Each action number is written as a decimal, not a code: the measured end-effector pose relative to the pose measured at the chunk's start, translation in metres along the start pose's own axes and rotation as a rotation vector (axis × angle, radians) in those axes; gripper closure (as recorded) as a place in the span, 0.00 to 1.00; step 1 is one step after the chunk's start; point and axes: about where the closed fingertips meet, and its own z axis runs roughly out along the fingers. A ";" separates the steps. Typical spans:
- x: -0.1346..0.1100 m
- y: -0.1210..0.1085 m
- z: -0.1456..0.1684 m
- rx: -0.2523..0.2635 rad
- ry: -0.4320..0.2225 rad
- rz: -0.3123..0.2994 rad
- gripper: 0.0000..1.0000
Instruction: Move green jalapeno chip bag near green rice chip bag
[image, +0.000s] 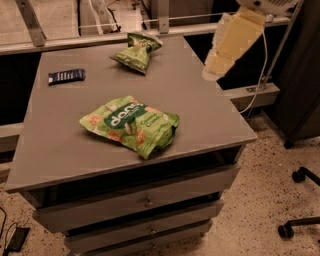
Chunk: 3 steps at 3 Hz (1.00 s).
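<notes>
pale cream boxy gripper finger under a white rounded joint; the claw is in frame.
</notes>
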 end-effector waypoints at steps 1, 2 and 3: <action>-0.033 -0.041 0.064 0.013 -0.124 0.013 0.00; -0.059 -0.069 0.130 -0.007 -0.189 0.043 0.00; -0.059 -0.069 0.131 -0.007 -0.189 0.043 0.00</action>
